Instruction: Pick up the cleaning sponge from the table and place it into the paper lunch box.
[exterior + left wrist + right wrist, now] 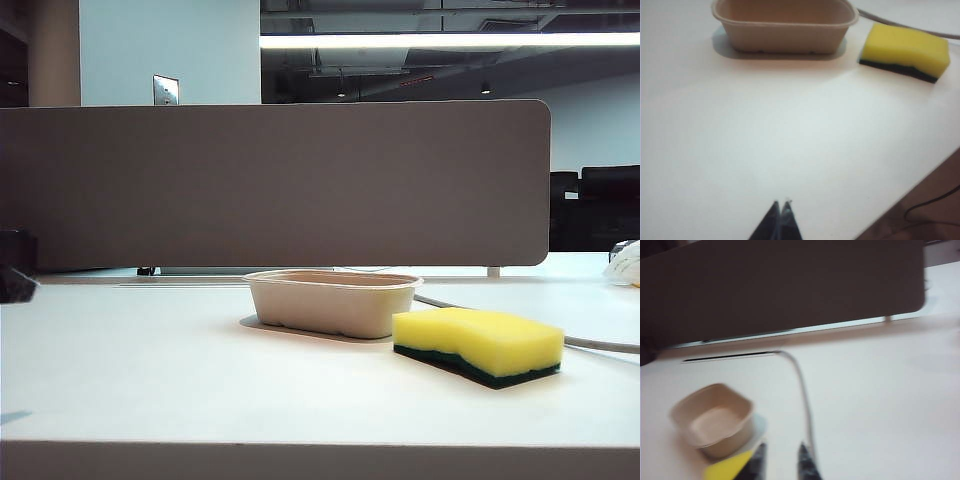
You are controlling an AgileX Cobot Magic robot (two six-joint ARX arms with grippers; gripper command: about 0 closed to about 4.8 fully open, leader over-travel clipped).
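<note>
Sponge first: one bright yellow foam cleaning sponge (478,342) with a thin dark green scouring layer underneath lies flat on the wide white counter (180,380), green side down, at about four o'clock from the box in the exterior view and just beside it, a narrow strip of bare counter showing between them in the left wrist view. One shallow beige moulded paper-pulp lunch box (333,301), oblong with rounded corners and a rolled rim, stands upright near the middle of the counter, its inside bare in the right wrist view. One grey cable (600,345) runs across the counter behind the sponge, from the box's far corner toward three o'clock. One grey-brown partition panel (275,185) closes the counter's back edge at twelve o'clock.

Two pincers are at work, only the left one seen, at the left edge, from the exterior camera. Left pincer (780,204) shows only its two dark fingertips, pressed together and clenched on nothing, hanging over bare counter well apart from both box and sponge. Right pincer (781,452) hangs over the sponge's end and the cable, its two dark fingers (759,457) parted by a narrow gap with nothing between them; that view is blurred.
</note>
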